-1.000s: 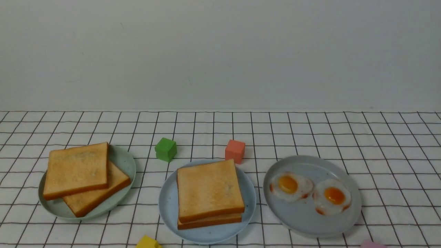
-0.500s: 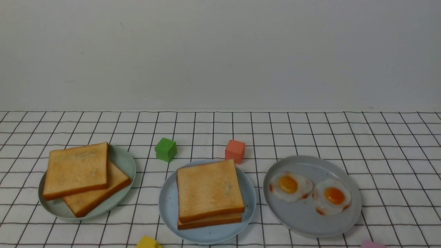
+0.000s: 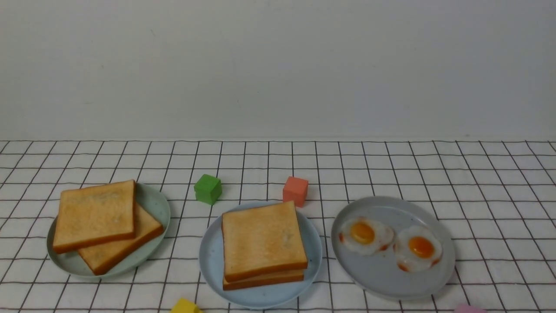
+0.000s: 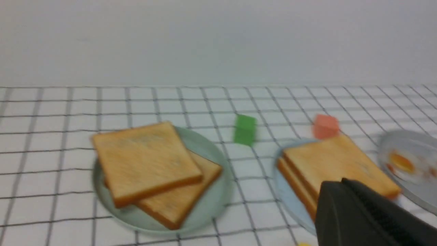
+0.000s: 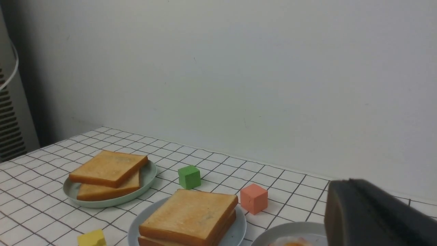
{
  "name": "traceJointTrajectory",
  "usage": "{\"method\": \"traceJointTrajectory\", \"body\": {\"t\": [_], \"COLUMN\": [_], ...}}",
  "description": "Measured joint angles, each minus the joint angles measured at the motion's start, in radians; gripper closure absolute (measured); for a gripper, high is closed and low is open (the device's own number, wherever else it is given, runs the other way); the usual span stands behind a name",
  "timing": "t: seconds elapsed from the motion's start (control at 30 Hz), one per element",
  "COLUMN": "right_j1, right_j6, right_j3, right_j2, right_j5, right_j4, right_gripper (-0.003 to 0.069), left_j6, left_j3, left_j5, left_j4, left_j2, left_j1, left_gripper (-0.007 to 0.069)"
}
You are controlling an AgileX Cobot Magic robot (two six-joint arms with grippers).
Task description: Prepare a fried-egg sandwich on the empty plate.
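On the round light blue plate (image 3: 210, 261) in the middle lie two golden toast slices stacked as a sandwich (image 3: 263, 241); no egg shows between them from here. Neither arm appears in the front view. The left wrist view shows my left gripper (image 4: 343, 182) as a dark wedge, its fingers pressed together and holding nothing, in front of the sandwich (image 4: 338, 164). My right gripper (image 5: 350, 182) is also shut and holding nothing, near the pale grey plate (image 5: 290, 230).
A grey-green plate (image 3: 154, 200) on the left holds two loose toast slices (image 3: 95, 213). The pale grey plate (image 3: 382, 278) on the right holds two fried eggs (image 3: 366, 234). Green cube (image 3: 208, 188), salmon cube (image 3: 295, 190), yellow cube (image 3: 184, 306) and a pink block (image 3: 469, 308) stand around the plates.
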Motion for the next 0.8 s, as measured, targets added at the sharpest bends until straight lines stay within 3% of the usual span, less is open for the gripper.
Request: {"method": "traceJointTrajectory", "body": {"t": [0.13,0.2,0.3,0.8], "right_j1": [0.000,0.000,0.000,0.000], "right_j6": [0.000,0.000,0.000,0.000], "right_j3": [0.000,0.000,0.000,0.000], "right_j2": [0.000,0.000,0.000,0.000], "right_j5": [0.000,-0.001,0.000,-0.001], "right_j4": [0.000,0.000,-0.001,-0.004], "right_gripper": [0.0629,0.0627,0.0623,0.0601], "left_j6": [-0.115,-0.133,-0.150,-0.150], "left_j3": [0.277,0.312,0.338,0.338], "left_j5": [-0.189,-0.176,-0.038,-0.034], "left_j4": [0.137,0.148,0.169,0.178], "left_j2": [-0.100,-0.103,-0.105,-0.105], "left_j1": [0.014,0.015,0.017,-0.002], "left_gripper": [0.0638,0.0638,0.0638,0.0627]}}
